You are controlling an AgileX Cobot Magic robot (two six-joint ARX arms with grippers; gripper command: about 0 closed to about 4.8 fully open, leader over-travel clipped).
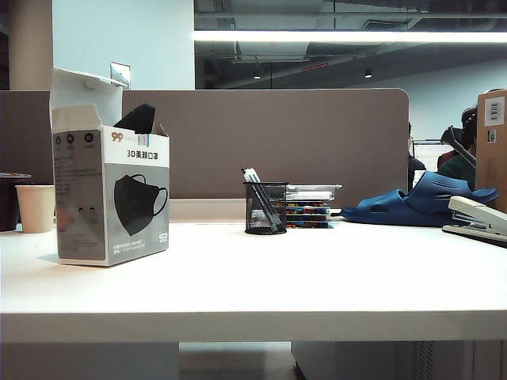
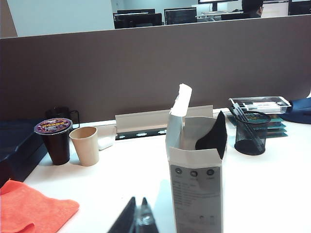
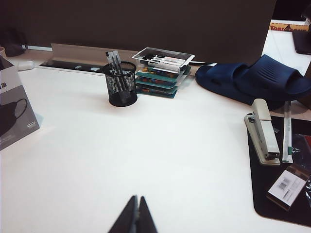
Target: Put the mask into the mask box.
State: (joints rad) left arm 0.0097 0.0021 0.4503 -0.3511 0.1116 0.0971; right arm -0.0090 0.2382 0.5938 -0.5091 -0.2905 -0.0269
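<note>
Mask [image 2: 214,137] sits in the open box [image 2: 197,187], part poking above the rim.

Nearest, the left gripper [image 2: 137,221] hangs just short of the box with fingers together, holding nothing; the right gripper [image 3: 135,217] hangs over bare table [image 3: 160,145], fingers also together and empty. Further off, right of the box, stand the pen cup [image 1: 265,208] and a stack of trays [image 1: 310,205]. Beyond those, 2 blue sandals [image 1: 420,202] and a stapler [image 1: 478,218] lie.
</note>
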